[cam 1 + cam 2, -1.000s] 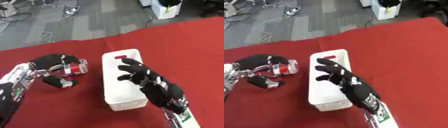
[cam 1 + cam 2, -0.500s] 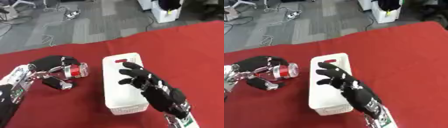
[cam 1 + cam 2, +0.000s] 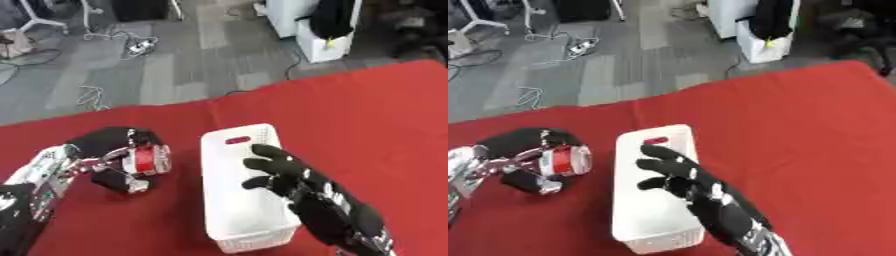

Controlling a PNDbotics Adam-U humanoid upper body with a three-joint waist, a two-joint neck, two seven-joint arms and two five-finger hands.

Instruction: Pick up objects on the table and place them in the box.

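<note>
gripping clear bottle with red label (image 3: 149, 160) sideways, left robot hand (image 3: 109, 150)

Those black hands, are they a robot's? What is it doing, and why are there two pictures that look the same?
Yes, they belong to a robot with two arms, steered by a person. The two pictures come from a pair of cameras in its head, like two eyes looking down, so they look nearly alike. Below lies a table with a red cloth. On it stands a white box. The left hand has its fingers curled round a clear bottle with a red label, held just left of the box. Under the bottle is the hand's black thumb. The right hand hangs open over the box, holding nothing. The job is putting things in the box.
</note>
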